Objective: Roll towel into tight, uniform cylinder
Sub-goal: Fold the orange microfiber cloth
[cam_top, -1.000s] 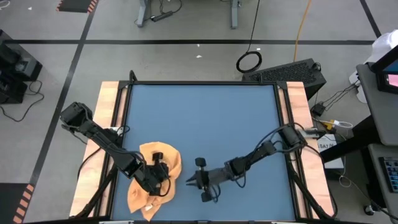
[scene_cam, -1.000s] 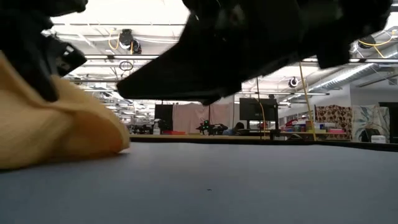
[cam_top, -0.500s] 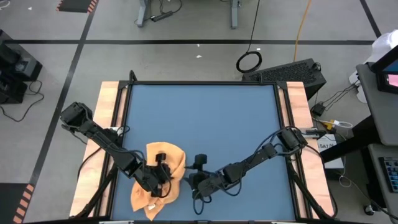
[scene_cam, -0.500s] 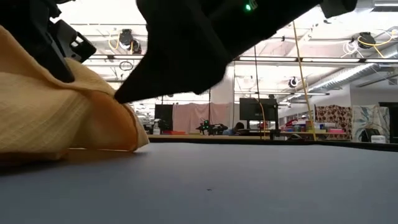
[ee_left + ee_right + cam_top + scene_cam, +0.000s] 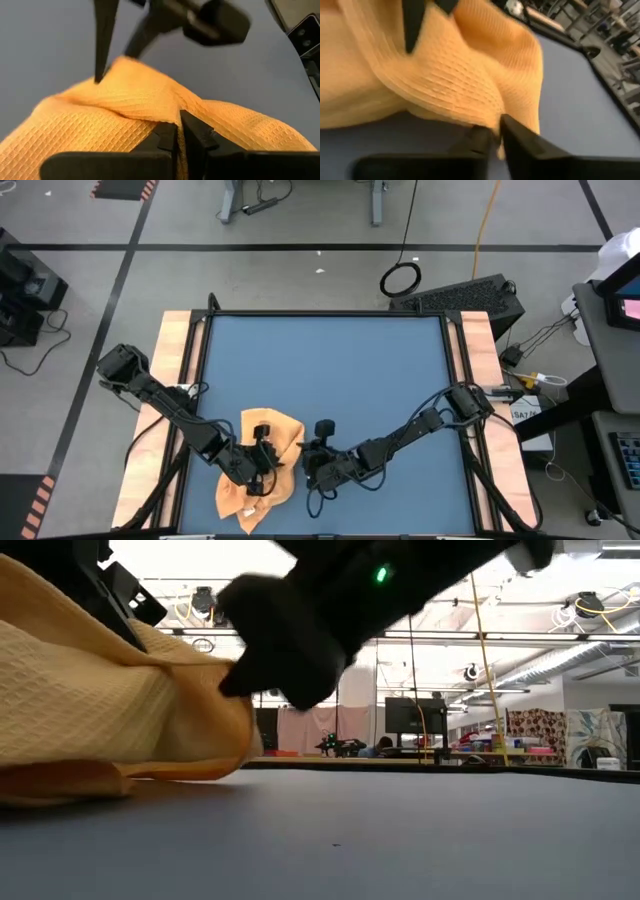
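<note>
The orange-yellow towel (image 5: 236, 494) lies bunched up near the table's front edge, left of the middle, with its lower folds on the blue table top (image 5: 330, 370). My left gripper (image 5: 179, 131) is over the middle of the heap, shut on a raised fold. From the right, my right gripper (image 5: 495, 135) reaches the towel's right side and is shut on it. In the low view the towel (image 5: 100, 730) fills the left side, and the right arm's dark hand (image 5: 300, 650) is against it. My left gripper pinches a raised ridge of the towel (image 5: 176, 114) between its two fingers, slanting down from the table's left. The cloth humps up around the fingers; its lower folds stay on the table. My right gripper pinches a hanging fold at the towel's right edge (image 5: 492, 117) between its two fingers, coming nearly level from the table's right. The cloth drapes slack above and beyond the fingers.
Bare blue table top (image 5: 330, 370) stretches behind and to the right of the towel. Wooden rails (image 5: 176, 360) border the table on the left and right. The two grippers stand close together over the towel.
My right gripper has moved toward the table's back, turned, reached the towel's right edge and taken hold of it. The towel's right side has shifted a little toward the right and risen; the rest has stayed in a heap under my left gripper.
</note>
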